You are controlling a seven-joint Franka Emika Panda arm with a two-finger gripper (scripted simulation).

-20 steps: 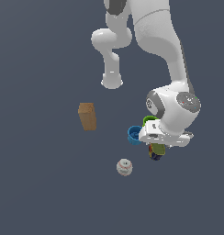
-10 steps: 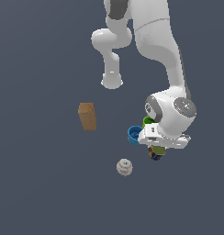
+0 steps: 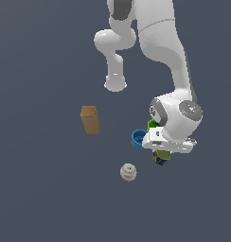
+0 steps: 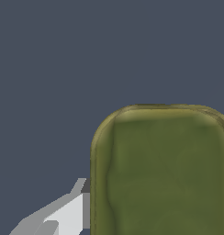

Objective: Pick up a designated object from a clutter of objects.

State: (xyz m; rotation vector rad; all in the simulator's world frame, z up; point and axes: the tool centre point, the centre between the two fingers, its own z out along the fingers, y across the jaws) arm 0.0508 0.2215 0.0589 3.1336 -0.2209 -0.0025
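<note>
Gripper (image 3: 161, 155) sits low over the can (image 4: 162, 172), w/ one finger (image 4: 70, 213) right against its side; other finger out of view, so can't tell if clamped. Can lies just beside blue cup (image 3: 138, 139) and green cup (image 3: 153, 125).

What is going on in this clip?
A single white robot arm has its gripper down over the olive-and-blue can, which fills the lower right of the wrist view with one finger alongside it. Whether the gripper has closed cannot be seen. The blue cup and green cup sit right by it; the wooden block and baseball lie apart.
</note>
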